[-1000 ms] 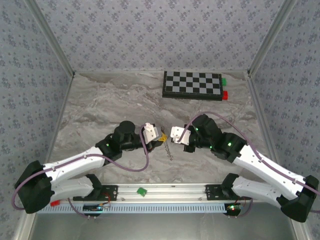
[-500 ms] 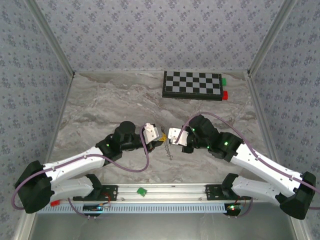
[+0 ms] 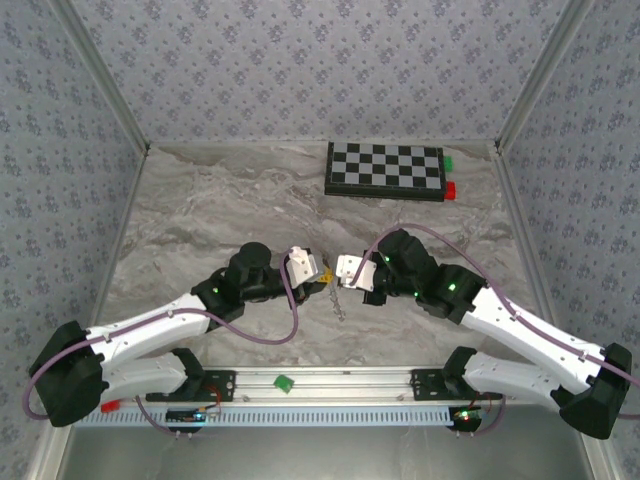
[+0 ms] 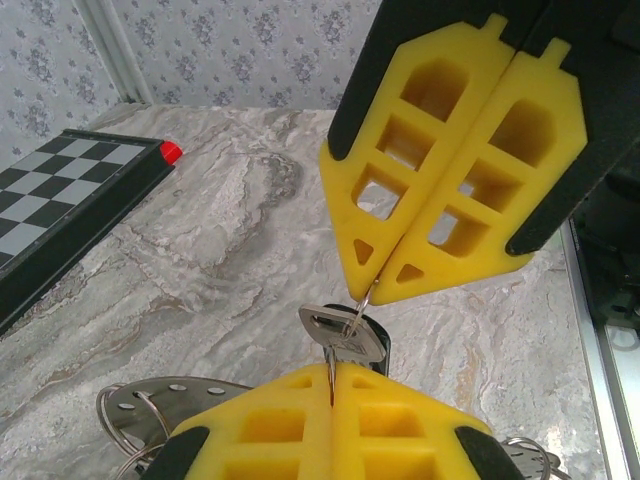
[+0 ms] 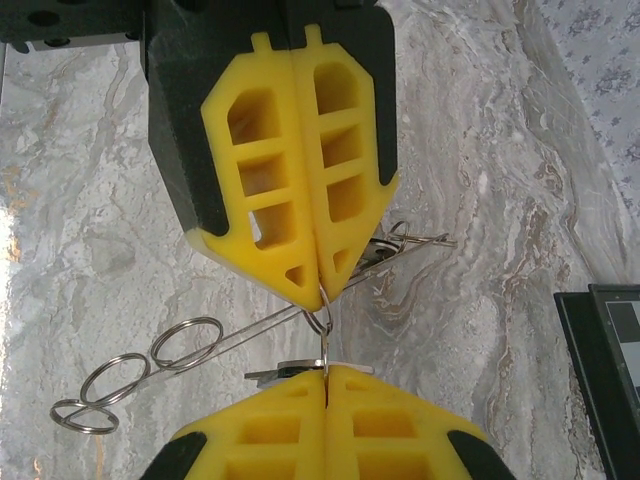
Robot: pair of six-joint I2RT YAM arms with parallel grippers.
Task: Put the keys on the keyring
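My two grippers meet tip to tip over the middle of the table, left gripper [image 3: 325, 274] and right gripper [image 3: 341, 274]. Both are shut. In the left wrist view the left gripper [image 4: 331, 372] pinches a thin wire of the keyring [image 4: 366, 305], which runs up into the right gripper [image 4: 378, 292]. A silver key [image 4: 345, 335] sits on that wire just above my left fingertips, with a dark key head [image 4: 380, 340] behind it. From the right wrist, the keyring [image 5: 322, 312] spans from the left gripper [image 5: 320, 290] to the right gripper [image 5: 325, 372], the key [image 5: 290, 371] edge-on.
Rings and a thin metal strip [image 5: 255, 325] hang under the grippers. A chessboard [image 3: 385, 170] lies at the back, with a green block [image 3: 447, 162] and a red block [image 3: 450, 189] at its right end. Another green block [image 3: 284, 381] sits on the front rail.
The right gripper has moved left, closing the gap to the left gripper. Over the last half second nothing visibly shifted.
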